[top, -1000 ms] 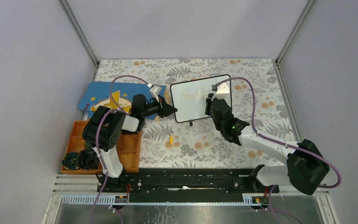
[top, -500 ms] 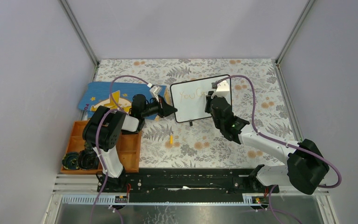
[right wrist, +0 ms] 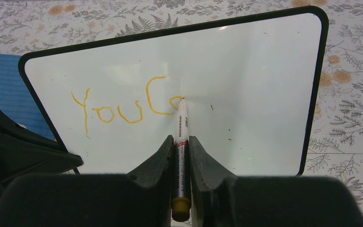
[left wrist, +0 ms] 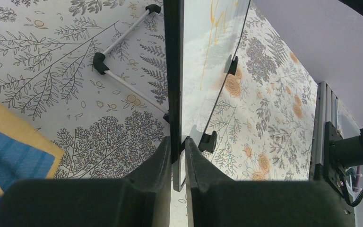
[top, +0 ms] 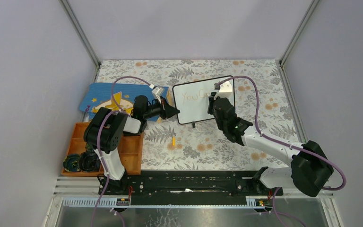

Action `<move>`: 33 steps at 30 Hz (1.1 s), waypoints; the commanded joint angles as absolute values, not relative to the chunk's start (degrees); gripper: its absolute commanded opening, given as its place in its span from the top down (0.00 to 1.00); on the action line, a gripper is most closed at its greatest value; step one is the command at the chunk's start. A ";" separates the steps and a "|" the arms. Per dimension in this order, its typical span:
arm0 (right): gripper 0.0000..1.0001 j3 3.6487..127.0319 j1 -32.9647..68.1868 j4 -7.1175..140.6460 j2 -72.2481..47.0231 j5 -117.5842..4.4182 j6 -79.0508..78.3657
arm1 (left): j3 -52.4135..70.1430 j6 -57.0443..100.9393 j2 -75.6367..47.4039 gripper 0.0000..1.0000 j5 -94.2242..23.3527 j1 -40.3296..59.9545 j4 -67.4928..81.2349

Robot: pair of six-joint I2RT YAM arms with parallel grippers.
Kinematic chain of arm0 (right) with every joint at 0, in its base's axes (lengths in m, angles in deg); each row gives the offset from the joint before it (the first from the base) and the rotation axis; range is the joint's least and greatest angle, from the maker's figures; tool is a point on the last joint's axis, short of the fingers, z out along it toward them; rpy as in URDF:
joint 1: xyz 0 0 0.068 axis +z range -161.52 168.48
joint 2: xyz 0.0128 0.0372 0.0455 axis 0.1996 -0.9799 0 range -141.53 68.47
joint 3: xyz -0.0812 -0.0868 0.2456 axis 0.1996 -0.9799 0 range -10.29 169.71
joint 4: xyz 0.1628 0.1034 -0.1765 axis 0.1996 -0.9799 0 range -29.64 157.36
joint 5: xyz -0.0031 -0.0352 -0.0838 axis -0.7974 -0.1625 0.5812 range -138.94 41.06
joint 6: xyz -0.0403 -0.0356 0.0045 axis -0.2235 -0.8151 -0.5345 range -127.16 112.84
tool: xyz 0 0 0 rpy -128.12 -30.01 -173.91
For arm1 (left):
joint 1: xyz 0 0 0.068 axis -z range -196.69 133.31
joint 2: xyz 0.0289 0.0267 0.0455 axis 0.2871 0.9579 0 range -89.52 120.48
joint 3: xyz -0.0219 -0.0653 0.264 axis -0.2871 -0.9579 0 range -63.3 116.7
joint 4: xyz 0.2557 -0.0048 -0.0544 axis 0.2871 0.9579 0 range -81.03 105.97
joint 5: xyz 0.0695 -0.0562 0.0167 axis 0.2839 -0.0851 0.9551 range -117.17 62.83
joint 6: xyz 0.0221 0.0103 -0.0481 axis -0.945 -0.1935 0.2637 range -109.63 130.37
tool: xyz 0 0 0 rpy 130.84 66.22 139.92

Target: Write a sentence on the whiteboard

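Note:
The whiteboard [top: 201, 106] stands tilted up on the floral table, black-framed, its face toward my right arm. My left gripper [top: 175, 112] [left wrist: 177, 141] is shut on the board's left edge [left wrist: 173, 71], seen edge-on in the left wrist view. My right gripper [right wrist: 181, 141] [top: 213, 103] is shut on a white marker [right wrist: 182, 118] with an orange end. The marker's tip touches the board's face [right wrist: 255, 71]. The sentence [right wrist: 123, 108] [top: 192, 96] reads "You C" in orange-yellow strokes, with a small curve begun at the tip.
A blue star-patterned book [top: 99, 97] lies to the left, behind my left arm. An orange tray [top: 130, 151] at the near left holds black parts [top: 80, 163]. A small orange cap [top: 173, 141] lies on the table in front of the board. Grey walls enclose the table.
My right gripper has shifted slightly along the board with the marker on it. The left arm and the board have not moved.

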State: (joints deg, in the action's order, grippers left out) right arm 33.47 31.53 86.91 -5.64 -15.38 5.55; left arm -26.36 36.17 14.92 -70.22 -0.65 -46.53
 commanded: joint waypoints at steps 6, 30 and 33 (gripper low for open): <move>1.00 31.62 31.03 87.58 -4.37 -14.46 7.33 | -26.19 33.04 14.08 0.82 -68.65 -0.24 -42.52; 1.00 34.96 30.94 88.47 -2.30 -13.78 5.76 | -26.40 32.87 12.62 0.64 -67.93 0.09 -42.72; 1.00 35.30 30.82 88.68 -2.90 -13.78 5.55 | -26.45 32.87 12.65 0.64 -67.89 0.05 -42.78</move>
